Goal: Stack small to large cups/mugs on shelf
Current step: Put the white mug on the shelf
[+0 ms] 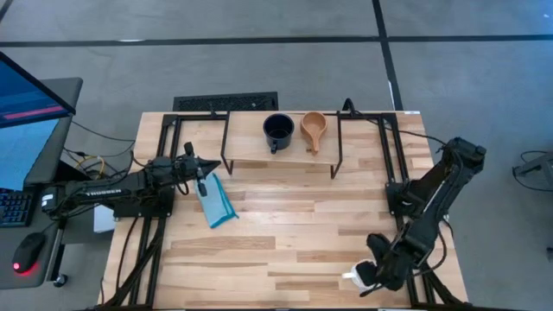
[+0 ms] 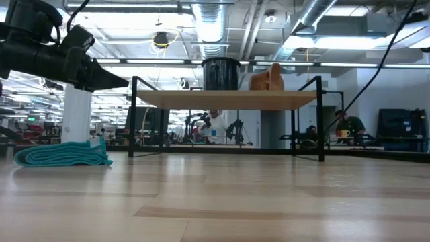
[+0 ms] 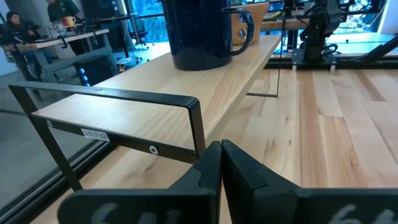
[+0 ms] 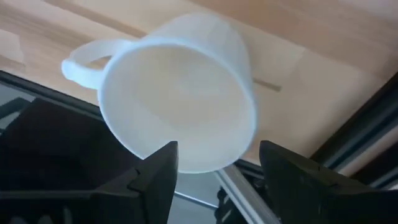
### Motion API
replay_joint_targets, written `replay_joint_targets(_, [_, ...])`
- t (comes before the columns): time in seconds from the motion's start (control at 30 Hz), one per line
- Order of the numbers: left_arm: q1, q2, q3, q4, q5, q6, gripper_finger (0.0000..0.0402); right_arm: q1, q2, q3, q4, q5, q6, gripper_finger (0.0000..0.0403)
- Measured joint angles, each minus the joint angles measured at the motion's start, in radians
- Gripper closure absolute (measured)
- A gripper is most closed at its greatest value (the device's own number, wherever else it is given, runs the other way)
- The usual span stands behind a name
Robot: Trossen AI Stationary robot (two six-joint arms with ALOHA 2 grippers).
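Observation:
The shelf [image 1: 251,149] stands at the table's far middle. On it stand the dark mug [image 1: 278,131], handle toward the near edge, and the tan wooden cup [image 1: 313,130] to its right; both show in the low view [image 2: 220,74] [image 2: 267,77]. The white mug [image 4: 186,93] stands upright at the table's near right edge, mouth toward my right gripper [image 4: 217,152]. That gripper is open, with one finger over the mouth and the other outside the rim. My left gripper [image 3: 221,155] is shut and empty, above the table left of the shelf. My right gripper's fingers stand level near the white mug's mouth rim [image 4: 186,169]. I cannot tell whether they touch it.
A folded blue cloth [image 1: 216,200] lies on the table under my left gripper, left of the shelf. Black frame rails [image 1: 151,250] run along the table's left and right sides. A desk with a monitor, keyboard and mouse [image 1: 30,250] stands off the left edge.

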Motion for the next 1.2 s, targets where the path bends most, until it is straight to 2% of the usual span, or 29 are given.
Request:
replay_joint_targets(0.3, [0.0, 0.0, 0.0, -0.003, 0.0, 0.011, 0.0401, 0.001, 0.09, 0.0, 0.018, 0.0, 0.04, 0.0154])
replay_joint_targets(0.63, [0.0, 0.0, 0.0, -0.004, 0.0, 0.019, 0.0401, -0.001, 0.105, 0.0, 0.021, 0.0, 0.037, 0.0167])
replay_joint_targets(0.83, [0.0, 0.0, 0.0, -0.005, 0.0, 0.019, 0.0401, -0.001, 0.103, 0.0, 0.021, 0.0, 0.032, 0.0219])
replay_joint_targets(1.2, [0.0, 0.0, 0.0, -0.014, 0.0, 0.019, 0.0401, -0.006, 0.103, 0.0, 0.008, 0.001, 0.032, 0.0357])
